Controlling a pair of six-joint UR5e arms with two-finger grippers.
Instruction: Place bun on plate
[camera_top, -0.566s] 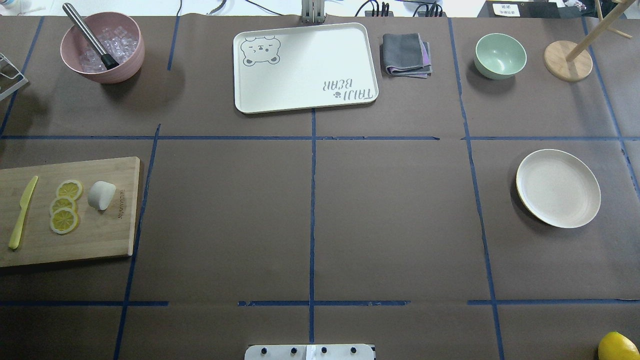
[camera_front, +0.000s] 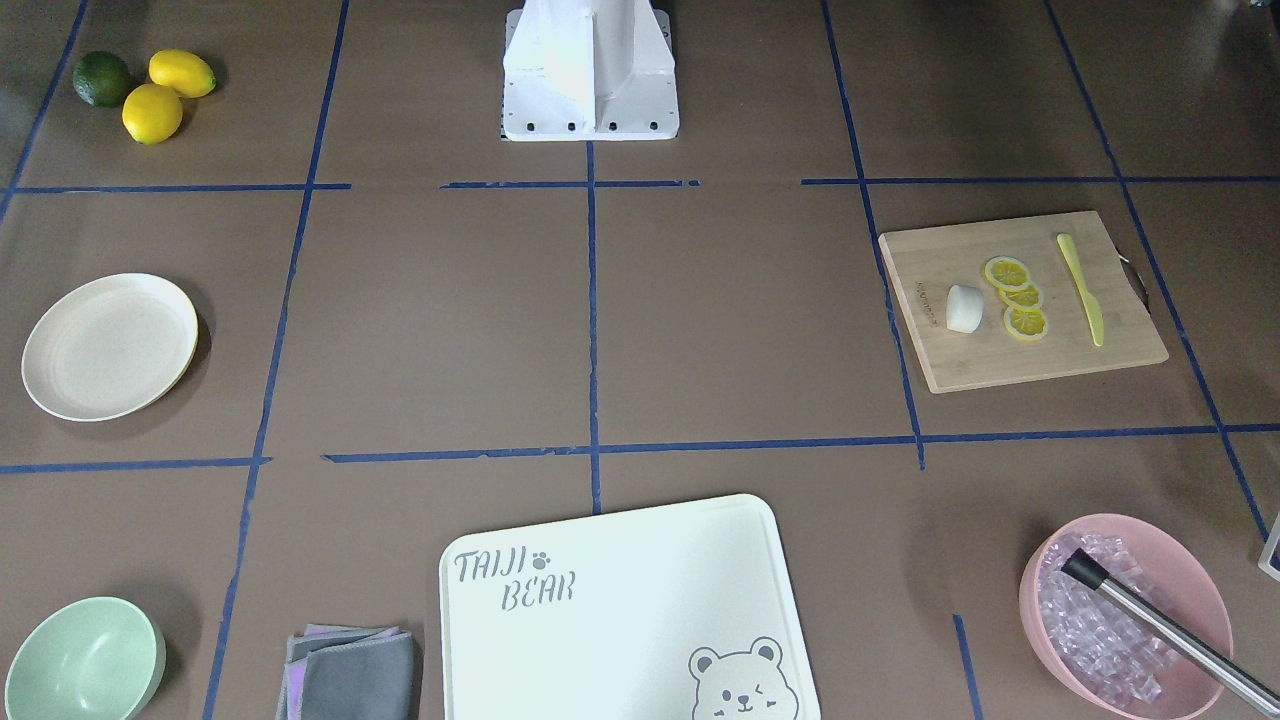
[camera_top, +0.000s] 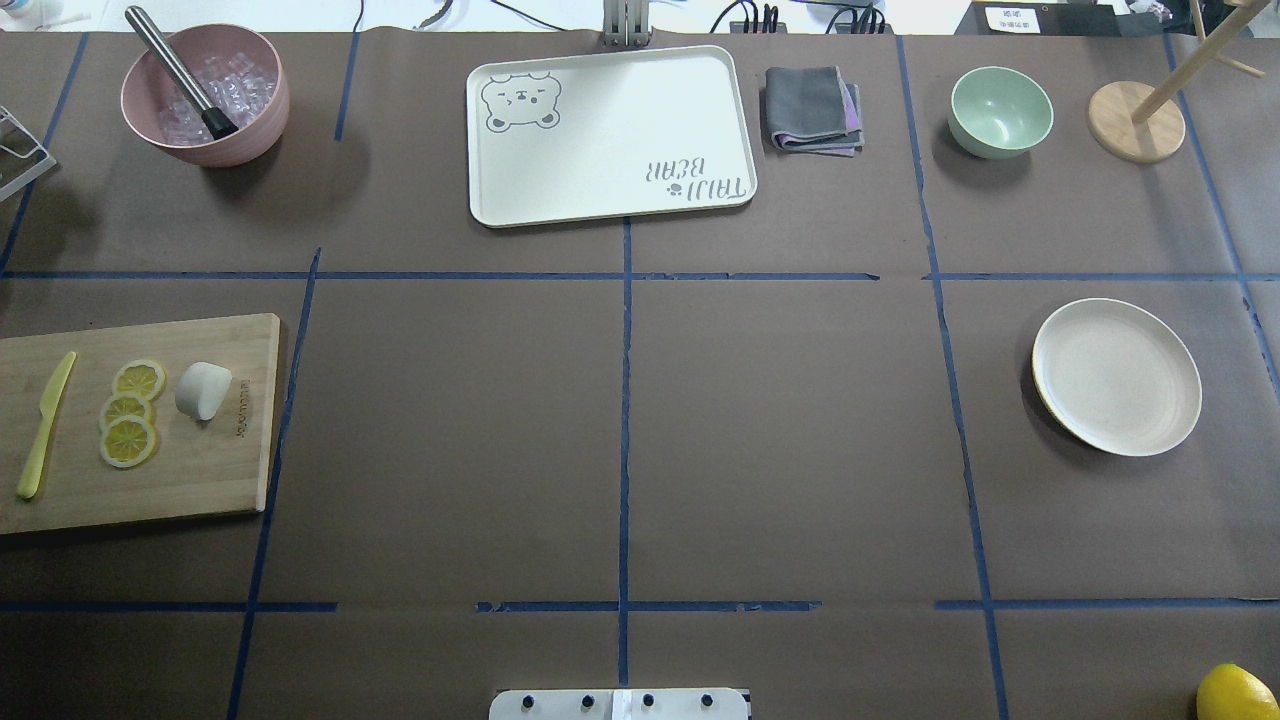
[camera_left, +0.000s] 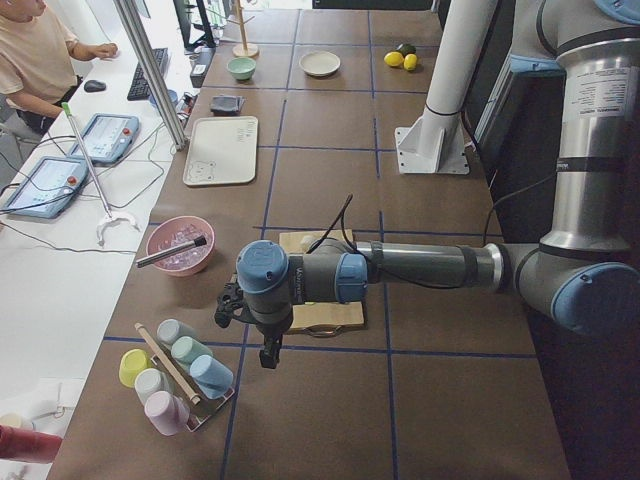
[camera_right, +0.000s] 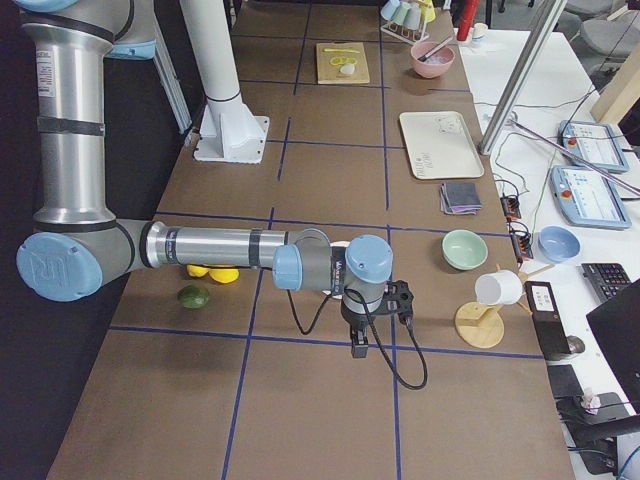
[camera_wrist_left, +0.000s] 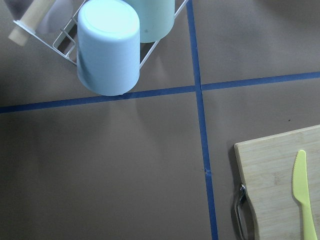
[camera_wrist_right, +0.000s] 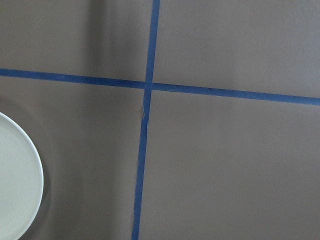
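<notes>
- The bun (camera_top: 203, 390) lies on a wooden cutting board (camera_top: 200, 480) at the left end of the tabletop (camera_top: 800, 450). It is just beside a row of three lemon slices (camera_top: 130, 412). A yellow-green plastic knife (camera_top: 45, 425) lies on the other side of the slices.
- The plate (camera_top: 1116, 376) sits bare at the right end of the tabletop, well apart from the board.
- The overhead and front-facing views show no arm. Both arms appear only in the side views.
- In the exterior left view, the left gripper (camera_left: 268, 352) hangs pointing down near the outer end of the board, beside a rack of pastel cups (camera_left: 175, 375). Whether its jaws are spread or pressed together cannot be told.
- In the exterior right view, the right gripper (camera_right: 358, 345) hangs pointing down over the right end of the tabletop. The wrist hides most of the plate. The state of its jaws cannot be told.
- The left wrist view takes in the handle end of the board, the knife tip and a pale blue cup (camera_wrist_left: 107, 47). It does not reach the bun.
- The right wrist view takes in only the rim of the plate and crossing blue tape lines (camera_wrist_right: 147, 85).
- The front-facing view shows two whole lemons (camera_front: 152, 113) and a lime (camera_front: 102, 78). The overhead view catches only part of one lemon.
</notes>
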